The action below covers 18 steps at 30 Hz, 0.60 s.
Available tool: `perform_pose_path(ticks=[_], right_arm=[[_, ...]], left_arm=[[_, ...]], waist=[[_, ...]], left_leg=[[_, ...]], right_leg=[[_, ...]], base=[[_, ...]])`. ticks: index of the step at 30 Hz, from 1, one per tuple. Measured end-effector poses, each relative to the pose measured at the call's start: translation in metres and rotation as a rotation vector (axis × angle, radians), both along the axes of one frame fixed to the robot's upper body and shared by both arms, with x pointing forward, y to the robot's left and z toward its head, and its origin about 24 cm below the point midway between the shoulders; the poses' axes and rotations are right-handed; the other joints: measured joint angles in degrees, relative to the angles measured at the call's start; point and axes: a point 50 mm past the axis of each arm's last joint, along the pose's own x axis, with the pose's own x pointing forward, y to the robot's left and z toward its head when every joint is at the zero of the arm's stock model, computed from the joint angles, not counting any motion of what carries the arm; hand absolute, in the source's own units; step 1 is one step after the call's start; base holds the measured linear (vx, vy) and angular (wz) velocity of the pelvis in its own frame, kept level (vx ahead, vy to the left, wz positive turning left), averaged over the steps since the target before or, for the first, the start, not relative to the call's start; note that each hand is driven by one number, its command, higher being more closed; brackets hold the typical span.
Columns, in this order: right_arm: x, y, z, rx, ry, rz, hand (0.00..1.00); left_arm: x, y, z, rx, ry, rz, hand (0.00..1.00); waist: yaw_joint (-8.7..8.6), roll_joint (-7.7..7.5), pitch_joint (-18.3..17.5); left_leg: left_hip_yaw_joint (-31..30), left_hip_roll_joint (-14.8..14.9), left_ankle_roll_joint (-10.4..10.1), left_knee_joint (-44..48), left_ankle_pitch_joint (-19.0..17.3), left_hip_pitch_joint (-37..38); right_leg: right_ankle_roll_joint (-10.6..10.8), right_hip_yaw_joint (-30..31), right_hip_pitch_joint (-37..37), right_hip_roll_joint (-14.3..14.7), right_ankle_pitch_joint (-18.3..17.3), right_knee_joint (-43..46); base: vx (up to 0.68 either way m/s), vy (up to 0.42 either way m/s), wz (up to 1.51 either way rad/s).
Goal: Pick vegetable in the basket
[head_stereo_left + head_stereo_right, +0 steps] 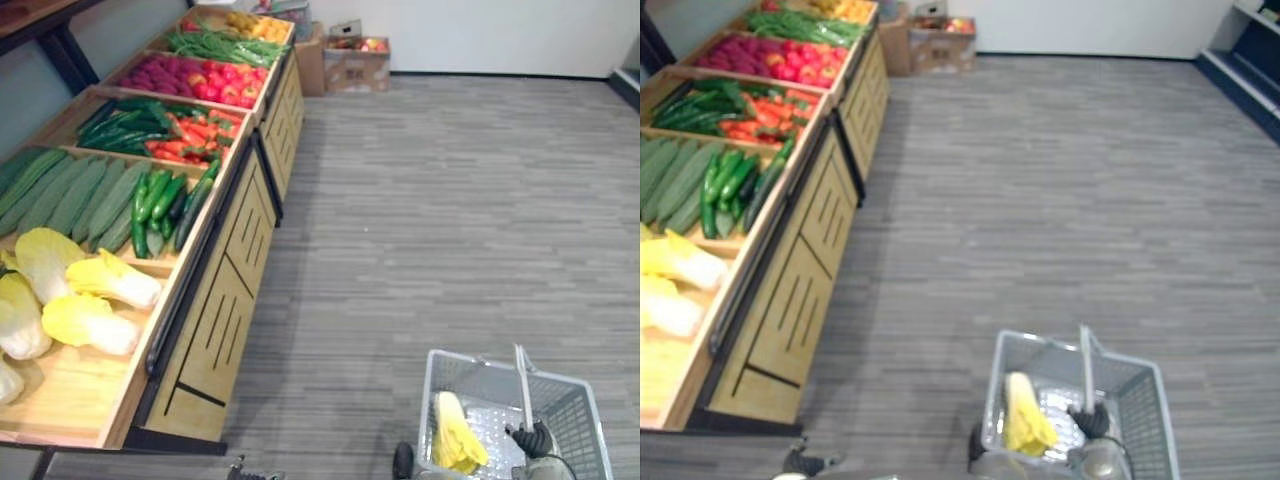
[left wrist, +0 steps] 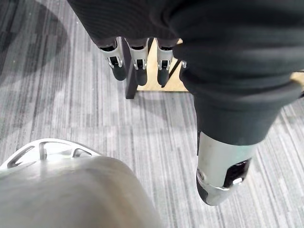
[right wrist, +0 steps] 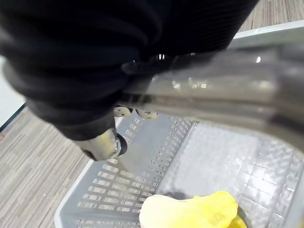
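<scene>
Right hand fingers: the right hand (image 3: 95,61) is curled round the handle (image 3: 213,95) of the basket, thumb tucked beneath the bar.
Left hand fingers: the left hand (image 2: 223,95) hangs with fingers (image 2: 137,66) straight and side by side, holding nothing, with the thumb (image 2: 223,175) set apart from them.
Handle: a smooth, glossy grey bar, standing upright over the middle of the basket.
Vegetable: a yellow cabbage (image 1: 455,432) with crinkled, leafy edges lies inside the basket, on its floor against the wall nearer the stand, beside the right hand.
Basket: the grey plastic basket (image 1: 480,385) is rectangular, its walls pierced with rows of small slots, its floor a raised grid; most of that floor is bare.
Basket edges: the rim is rounded at the corners and is well apart from the stand.
Floor: grey carpet (image 1: 450,200) in narrow striped planks runs wide and open from the basket to the far wall.
Stand: a long wooden stand (image 1: 225,300) lines the robot's left, with sloped trays, raised lips, dark dividers and slotted front panels.
Nearest tray: more pale yellow cabbages (image 1: 90,290), loosely heaped, with bare wood toward its near end.
Next trays: long ribbed pale-green gourds (image 1: 70,195) beside glossy dark cucumbers (image 1: 160,205), then orange-red pieces (image 1: 200,130).
Far edge: cardboard boxes (image 1: 355,65) sit at the white wall past the stand's end.
</scene>
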Motion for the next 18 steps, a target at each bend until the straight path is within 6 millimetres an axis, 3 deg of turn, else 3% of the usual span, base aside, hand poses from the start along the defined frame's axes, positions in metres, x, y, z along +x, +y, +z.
perform_pose_path(ticks=[2, 3, 4, 6, 9, 11, 13, 18], right_arm=[[-0.002, -0.003, 0.002, -0.014, 0.0, 0.005, 1.0], [-0.001, -0.007, 0.004, -0.025, -0.008, 0.009, 1.0], [0.002, -0.01, 0.006, -0.038, -0.013, 0.016, 1.0], [0.003, -0.012, 0.007, -0.046, -0.014, 0.027, 1.0], [0.0, -0.012, 0.007, -0.047, -0.009, 0.028, 1.0], [0.001, -0.012, 0.007, -0.049, -0.012, 0.032, 1.0], [0.003, -0.011, 0.01, -0.051, -0.032, 0.043, 1.0], [0.004, -0.014, 0.012, -0.062, -0.036, 0.046, 1.0]], left_arm=[[0.0, -0.003, -0.001, -0.012, -0.004, 0.013, 0.0], [0.0, -0.005, -0.001, -0.021, -0.008, 0.023, 0.0], [0.0, -0.008, -0.001, -0.033, -0.015, 0.044, 0.0], [-0.002, -0.009, -0.002, -0.027, -0.02, 0.075, 0.0], [-0.006, -0.011, -0.002, -0.027, -0.023, 0.079, 0.0], [-0.007, -0.013, -0.003, -0.031, -0.022, 0.081, 0.0], [-0.006, -0.01, -0.002, -0.021, -0.026, 0.075, 0.0], [-0.005, -0.012, -0.002, -0.02, -0.02, 0.045, 0.0]], waist=[[0.9, 0.55, 1.03], [0.99, 1.18, 1.02], [1.08, 1.4, 1.12], [1.38, 1.42, 1.13], [2.11, 2.0, 1.1], [2.52, 2.91, 0.86], [2.46, 1.7, 1.11], [2.45, 1.76, 0.63]], left_leg=[[-3.32, 3.28, 0.93, 7.67, 0.63, -1.06], [-12.05, 2.06, 1.02, 10.24, 0.69, -4.35], [-21.04, -2.31, -0.7, 9.23, -0.69, -6.51], [-29.04, -8.05, -1.48, 5.76, -2.65, -8.19], [-35.91, -12.27, -1.88, -6.14, -2.86, -7.84], [-37.42, -13.32, -0.88, -11.3, -3.74, -7.66], [-36.82, -15.16, -0.43, -12.82, -3.7, -7.7], [-35.73, -19.84, 2.27, -18.19, -2.4, -4.86]], right_leg=[[-0.86, 1.47, 1.49, 1.16, -0.59, 0.31], [-1.14, 2.59, 1.96, 0.89, -0.82, 0.69], [-1.18, 3.78, 1.39, -0.24, -0.85, 1.31], [-1.06, 5.3, 0.9, -1.59, -0.77, 1.26], [0.11, 6.86, 0.55, -1.14, 0.0, 1.04], [1.76, 7.61, 0.53, -0.82, 1.14, -0.45], [3.33, 7.47, 0.35, -2.6, 2.28, -1.2], [4.01, 8.13, -0.32, -6.06, 2.22, -1.17]], base=[[-0.04, -0.061, -0.39], [0.01, -0.004, -0.38], [0.02, 0.021, -0.41], [0.03, 0.055, -0.41], [0.02, 0.133, -0.35], [0.0, 0.2, -0.2], [0.05, 0.187, -0.02], [0.13, 0.146, -0.01]])
